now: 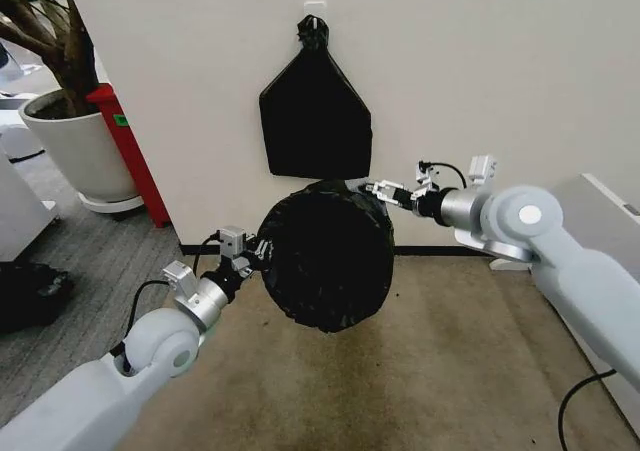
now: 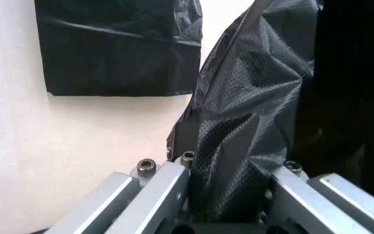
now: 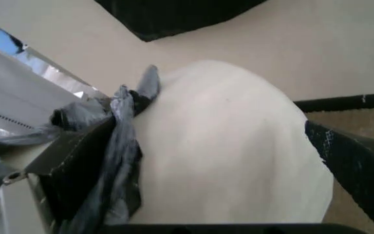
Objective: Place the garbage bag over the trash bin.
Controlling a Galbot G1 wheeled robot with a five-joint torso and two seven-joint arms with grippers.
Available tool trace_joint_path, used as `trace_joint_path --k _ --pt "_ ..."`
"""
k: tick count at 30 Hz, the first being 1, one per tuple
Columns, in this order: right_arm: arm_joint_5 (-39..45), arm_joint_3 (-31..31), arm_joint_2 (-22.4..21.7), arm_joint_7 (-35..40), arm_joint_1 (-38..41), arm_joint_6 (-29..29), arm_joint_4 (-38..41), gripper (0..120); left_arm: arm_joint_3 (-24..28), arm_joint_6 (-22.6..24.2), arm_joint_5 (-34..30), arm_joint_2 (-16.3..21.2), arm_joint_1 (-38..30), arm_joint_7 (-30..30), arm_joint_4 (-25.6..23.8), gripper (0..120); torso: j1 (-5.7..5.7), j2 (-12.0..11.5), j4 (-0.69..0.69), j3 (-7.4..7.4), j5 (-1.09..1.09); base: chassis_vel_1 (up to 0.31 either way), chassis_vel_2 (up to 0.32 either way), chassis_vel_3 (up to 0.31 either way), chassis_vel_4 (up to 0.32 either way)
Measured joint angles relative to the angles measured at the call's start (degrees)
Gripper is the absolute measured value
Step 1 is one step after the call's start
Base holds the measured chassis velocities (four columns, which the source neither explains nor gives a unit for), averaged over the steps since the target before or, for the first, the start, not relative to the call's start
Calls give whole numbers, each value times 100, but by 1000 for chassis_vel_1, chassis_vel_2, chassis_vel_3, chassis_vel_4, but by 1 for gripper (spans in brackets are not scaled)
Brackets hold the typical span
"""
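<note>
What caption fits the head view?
The left end effector grips the open garbage bag below a black bundle on the wall.

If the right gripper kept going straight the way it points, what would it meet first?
Most likely the trash bin: the right gripper, open at the garbage bag edge, points straight at the bin's cream wall. Depth is unclear.

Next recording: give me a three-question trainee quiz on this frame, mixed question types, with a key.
1. True or false: the garbage bag lies flat on the floor.
2. The left gripper grips the bag at: A) the edge on the robot's left; B) the edge on its right; C) nowhere.
3. What white thing sits between the right gripper's fingers?

Key: 1 false, the left gripper holds it up, spread open. 2 A; the right gripper is open at the far upper edge. 3 the trash bin.
</note>
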Motion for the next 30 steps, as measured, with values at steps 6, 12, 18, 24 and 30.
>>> trace_joint_path --k 6,12,18,24,30 --pt "34 62 11 86 -18 119 -12 100 -13 5 -61 33 14 11 -51 0 0 0 1 0 0 0 0 0 0" --pt "354 202 21 292 -69 507 255 100 -33 112 -476 -17 90 -102 -74 0 0 0 0 0 -1 0 0 0 0" --pt "757 503 55 403 -140 844 473 100 -46 221 -837 -116 209 -272 -16 0 0 0 1 0 -1 0 0 0 0" --pt "876 998 -19 410 -483 879 569 100 -47 298 -1208 -213 246 -540 -1 0 0 0 1 0 -1 0 0 0 0" --pt "696 2101 -287 -200 -1935 707 745 100 -75 508 -2106 -430 92 -1416 13 0 0 0 -3 -1 1 0 0 0 0"
